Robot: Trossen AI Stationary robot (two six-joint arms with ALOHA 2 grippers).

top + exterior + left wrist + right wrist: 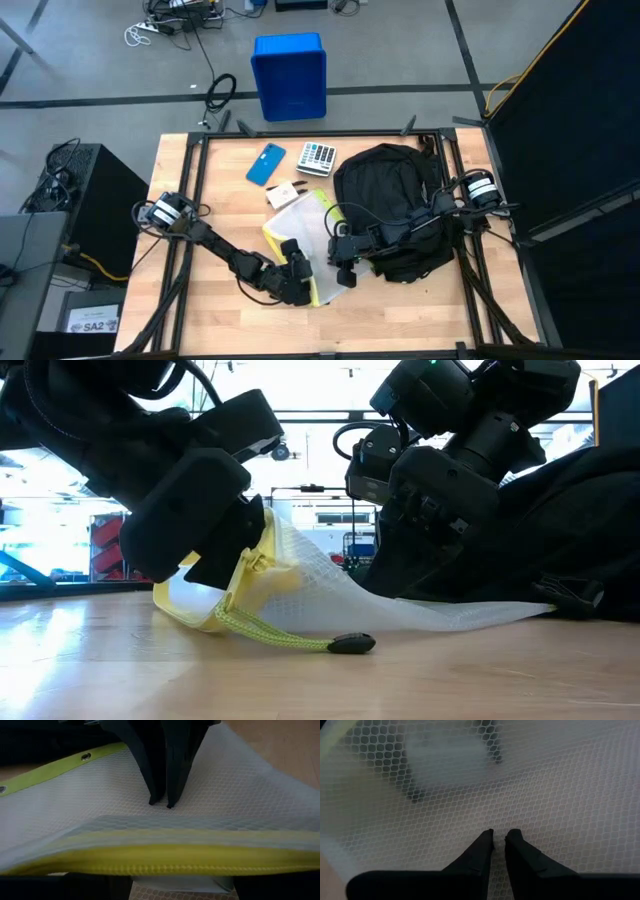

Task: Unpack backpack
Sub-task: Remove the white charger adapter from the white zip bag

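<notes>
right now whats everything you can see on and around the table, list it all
backpack: one, black, right half of table
mesh pouch: one, white mesh with yellow-green trim, table middle, beside backpack
phone-like slab: one, blue, far side of table
calculator: one, white and grey, right of the blue slab
small box: one, pale, between slab and pouch
bin: one, blue, floor beyond table
table: one, light wood
left claw: one, dark, at the pouch's near yellow edge
right claw: one, dark, tips nearly together on the pouch's mesh
</notes>
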